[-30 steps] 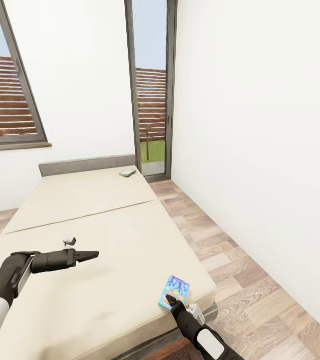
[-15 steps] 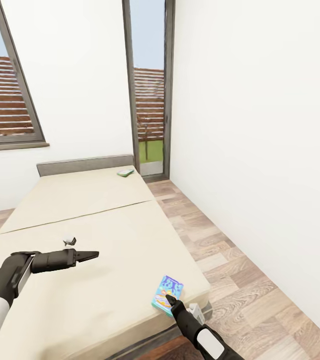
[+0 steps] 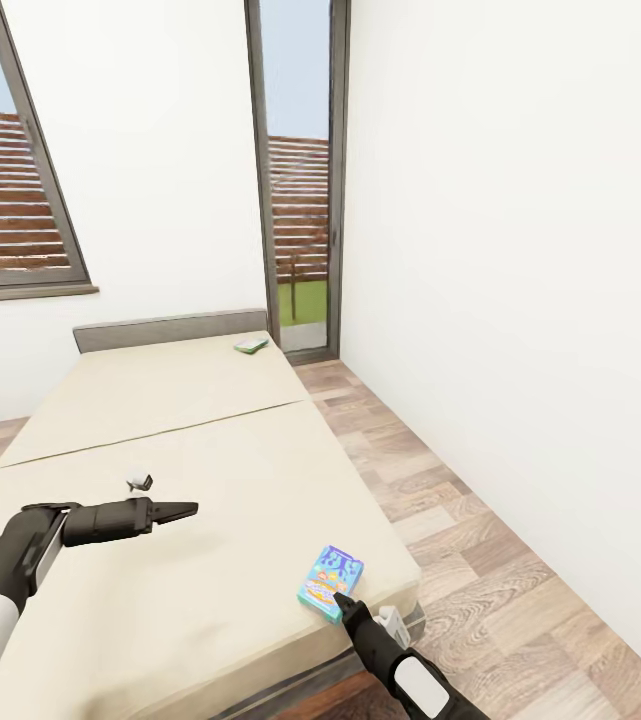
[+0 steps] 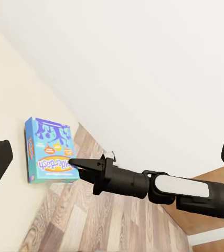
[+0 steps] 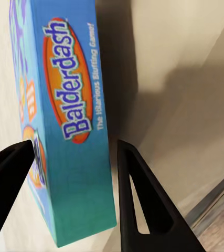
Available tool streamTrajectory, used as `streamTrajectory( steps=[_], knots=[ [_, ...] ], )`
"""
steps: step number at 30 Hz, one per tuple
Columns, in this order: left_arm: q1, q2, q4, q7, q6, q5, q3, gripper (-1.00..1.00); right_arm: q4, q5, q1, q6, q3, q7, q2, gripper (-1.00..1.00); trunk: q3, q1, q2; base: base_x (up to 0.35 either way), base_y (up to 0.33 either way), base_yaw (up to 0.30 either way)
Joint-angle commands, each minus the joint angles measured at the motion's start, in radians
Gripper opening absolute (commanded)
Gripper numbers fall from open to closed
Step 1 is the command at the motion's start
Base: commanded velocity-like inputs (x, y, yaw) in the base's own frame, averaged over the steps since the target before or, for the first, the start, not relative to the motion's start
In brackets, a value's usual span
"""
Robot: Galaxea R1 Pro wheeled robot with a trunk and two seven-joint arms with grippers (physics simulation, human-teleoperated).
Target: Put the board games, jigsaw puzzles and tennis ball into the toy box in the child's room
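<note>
The blue board game (image 3: 331, 582) lies flat at the near right corner of the bed (image 3: 160, 420), its long axis pointing away toward the headboard, and the right gripper (image 3: 341, 603) sits at its right long side with jaws spread either side of that edge (nothing clamped yet). The left gripper (image 3: 182, 510) hovers farther left, open and empty. The box reads "Balderdash – The Hilarious Bluffing Game"; a green board game (image 3: 251, 345) lies far off by the headboard.

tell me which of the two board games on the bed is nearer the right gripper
The blue Balderdash box at the bed's near corner, with the right gripper open at its edge. The green game box lies far off by the headboard.
</note>
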Motion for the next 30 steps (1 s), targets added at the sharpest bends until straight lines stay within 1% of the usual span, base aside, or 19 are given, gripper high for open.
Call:
streamTrajectory(
  steps=[1, 14, 15, 30],
  knots=[
    [0.0, 0.0, 0.0, -0.005, 0.011, -0.002, 0.001, 1.0, 0.001, -0.008, -0.001, 0.002, 0.003, 0.001, 0.0, -1.0, -0.001, 0.0, 0.0, 0.0, 0.0, 0.0],
    [0.0, 0.001, 0.0, -0.005, 0.011, -0.002, 0.001, 1.0, 0.0, -0.008, -0.001, 0.002, 0.003, 0.001, 0.0, -1.0, -0.001, 0.0, 0.0, 0.0, 0.0, 0.0],
    [0.0, 0.002, 0.0, -0.005, 0.011, -0.002, 0.002, 1.0, -0.001, -0.007, -0.001, -0.008, 0.004, 0.019, 0.0, -1.0, -0.001, 0.0, 0.0, 0.0, 0.0, 0.0],
    [0.0, 0.004, 0.0, -0.005, 0.011, -0.002, 0.002, 1.0, -0.001, -0.006, -0.001, -0.013, 0.005, 0.019, 0.0, -1.0, 0.002, 0.0, 0.0, 0.0, 0.0, 0.0]
  ],
)
